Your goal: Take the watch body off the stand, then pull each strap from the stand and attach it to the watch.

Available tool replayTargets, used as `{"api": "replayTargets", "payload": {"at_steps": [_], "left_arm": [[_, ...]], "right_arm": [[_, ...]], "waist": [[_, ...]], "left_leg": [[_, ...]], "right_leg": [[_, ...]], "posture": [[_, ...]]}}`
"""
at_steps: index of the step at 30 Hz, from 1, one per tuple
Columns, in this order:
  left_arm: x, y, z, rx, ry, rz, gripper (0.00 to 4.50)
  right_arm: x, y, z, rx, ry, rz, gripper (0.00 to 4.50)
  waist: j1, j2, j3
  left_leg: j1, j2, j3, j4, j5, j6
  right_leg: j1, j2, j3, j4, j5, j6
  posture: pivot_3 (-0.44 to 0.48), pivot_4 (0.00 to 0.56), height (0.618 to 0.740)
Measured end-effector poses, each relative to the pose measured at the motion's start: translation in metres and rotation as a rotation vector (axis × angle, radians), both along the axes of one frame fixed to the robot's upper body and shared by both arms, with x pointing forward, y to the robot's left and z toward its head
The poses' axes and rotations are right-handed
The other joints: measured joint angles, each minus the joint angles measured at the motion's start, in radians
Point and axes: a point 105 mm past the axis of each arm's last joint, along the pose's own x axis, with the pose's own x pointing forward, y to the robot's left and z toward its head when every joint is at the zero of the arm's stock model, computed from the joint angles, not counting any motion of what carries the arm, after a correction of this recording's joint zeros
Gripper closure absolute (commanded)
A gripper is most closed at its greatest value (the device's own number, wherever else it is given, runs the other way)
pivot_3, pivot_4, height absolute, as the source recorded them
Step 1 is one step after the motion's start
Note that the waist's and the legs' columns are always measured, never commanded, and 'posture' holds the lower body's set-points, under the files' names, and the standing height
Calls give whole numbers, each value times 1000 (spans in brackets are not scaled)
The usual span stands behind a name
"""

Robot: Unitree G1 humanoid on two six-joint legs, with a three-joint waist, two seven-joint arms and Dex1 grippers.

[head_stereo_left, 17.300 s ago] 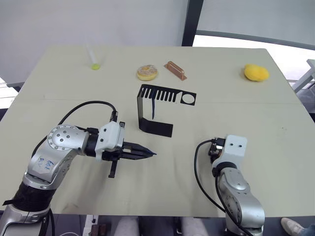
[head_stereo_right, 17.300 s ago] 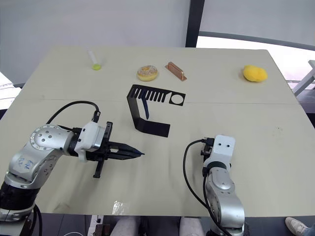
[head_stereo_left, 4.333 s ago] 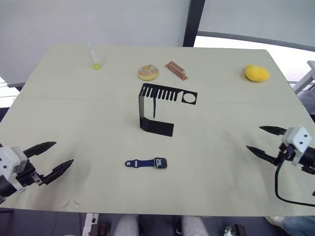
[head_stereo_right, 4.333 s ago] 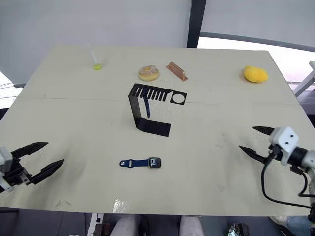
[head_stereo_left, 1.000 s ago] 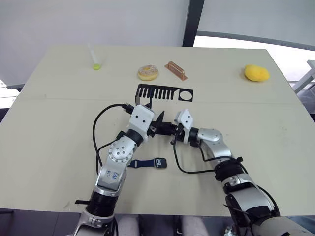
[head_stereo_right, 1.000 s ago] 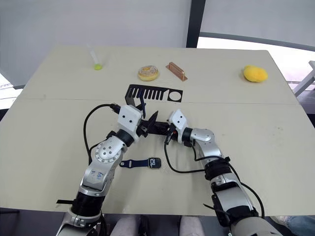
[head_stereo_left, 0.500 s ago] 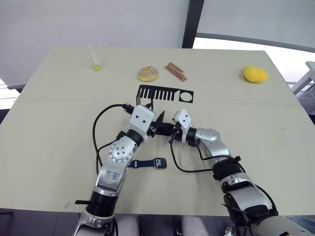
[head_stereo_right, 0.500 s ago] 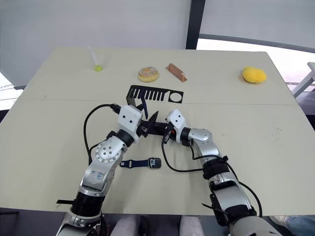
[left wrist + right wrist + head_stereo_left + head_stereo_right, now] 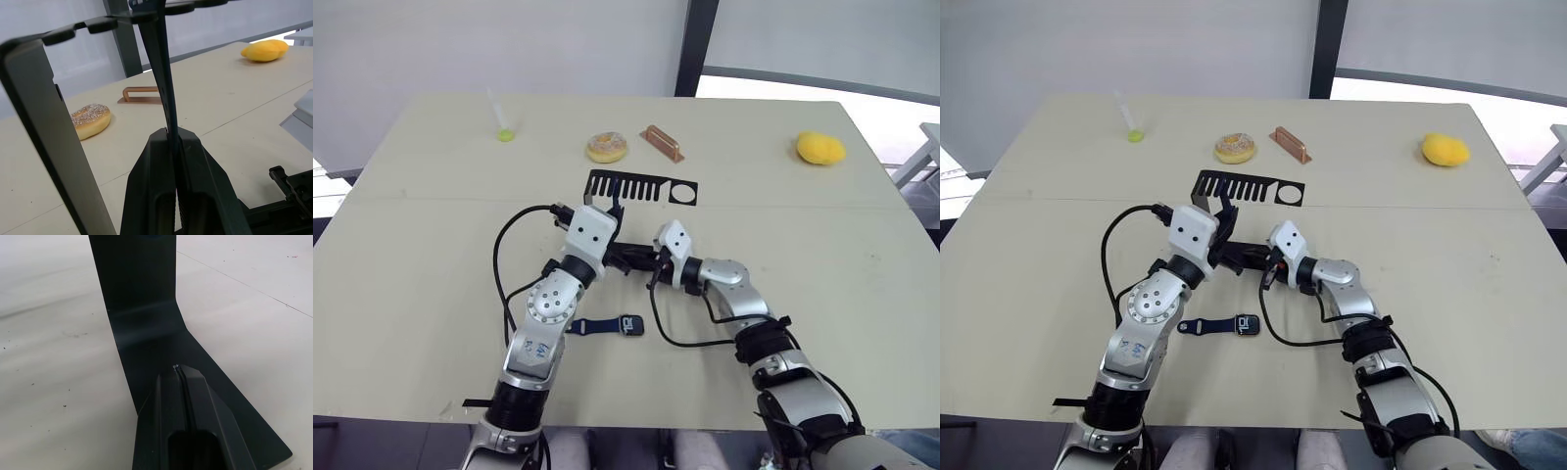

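The black stand point(image 9: 651, 187) sits mid-table, its slotted top plate facing up. One dark blue strap point(image 9: 161, 63) hangs from a slot. My left gripper point(image 9: 171, 134) is shut on this strap's lower part, just under the top plate point(image 9: 1249, 186). My right gripper point(image 9: 177, 368) is shut, with its tips resting on the stand's base plate point(image 9: 146, 333). The watch body point(image 9: 630, 324) lies flat on the table nearer me, and the other strap point(image 9: 590, 326) stretches out from its left side.
Along the far side of the table point(image 9: 822, 255) are a small tube with a green end point(image 9: 502, 132), a doughnut point(image 9: 607, 147), a copper-coloured bar point(image 9: 662, 140) and a yellow object point(image 9: 821, 148). Cables loop off both wrists above the table.
My left gripper was open half a second ago. It has shut on the hanging strap. The right gripper has stayed on the base.
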Motion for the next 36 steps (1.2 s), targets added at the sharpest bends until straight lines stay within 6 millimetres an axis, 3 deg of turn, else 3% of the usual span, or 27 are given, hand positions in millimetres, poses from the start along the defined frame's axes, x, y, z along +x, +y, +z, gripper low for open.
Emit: {"api": "replayTargets", "payload": {"at_steps": [20,25,36], "left_arm": [[-25,8,-4,-55,-22,10,4435],[-40,26,-11,12,-17,-1,4435],[-91,41,-7,4,51,-383,4435]], "right_arm": [[5,4,0,6,3,-56,4500],[6,5,0,8,3,-59,4500],[-4,-5,2,60,15,-12,4500]], "waist": [[0,0,0],[-1,1,-1],[-1,1,0]], "left_leg": [[0,0,-1,0,0,-1],[0,1,-1,-1,0,-1],[-2,-1,-7,-2,-1,-1]], "right_leg": [[1,-2,1,-1,0,0],[1,-4,2,-2,0,0],[2,-8,0,-6,0,0]], "posture": [[0,150,740],[0,150,740],[0,150,740]]}}
